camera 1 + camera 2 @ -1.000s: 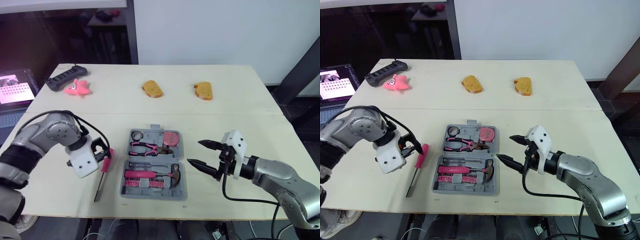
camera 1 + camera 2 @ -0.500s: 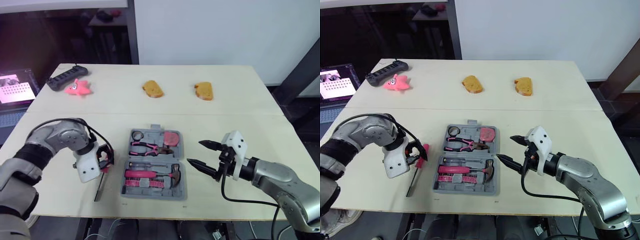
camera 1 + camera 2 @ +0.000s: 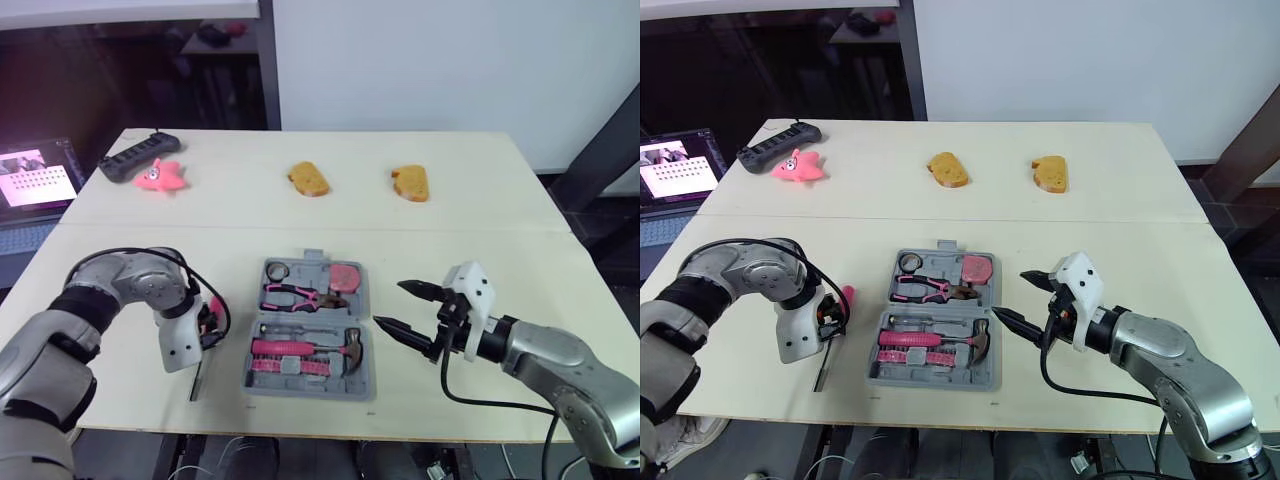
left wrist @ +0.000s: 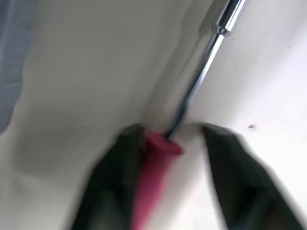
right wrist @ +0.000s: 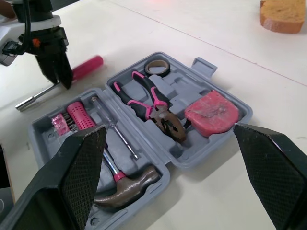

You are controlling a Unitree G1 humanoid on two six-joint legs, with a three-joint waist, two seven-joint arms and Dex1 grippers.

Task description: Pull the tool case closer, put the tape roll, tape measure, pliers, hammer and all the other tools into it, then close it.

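The grey tool case (image 3: 304,391) lies open at the table's front middle. In it are the tape roll (image 3: 276,270), pink-handled pliers (image 3: 298,296), pink tape measure (image 3: 343,274), hammer (image 3: 346,349) and a pink bit holder. Left of the case, a pink-handled screwdriver (image 3: 823,370) lies on the table. My left gripper (image 3: 210,322) is down over its handle. In the left wrist view the fingers straddle the handle (image 4: 153,158): one touches it, the other stands a little apart. My right gripper (image 3: 405,308) hovers open just right of the case, holding nothing.
Two bread slices (image 3: 308,178) (image 3: 410,182) lie at the back middle. A pink toy (image 3: 160,176) and a black power strip (image 3: 128,157) sit at the back left. A laptop screen (image 3: 35,178) stands off the table's left edge.
My left gripper has come down over the screwdriver's handle and its fingers have narrowed around it. The right arm has stayed put.
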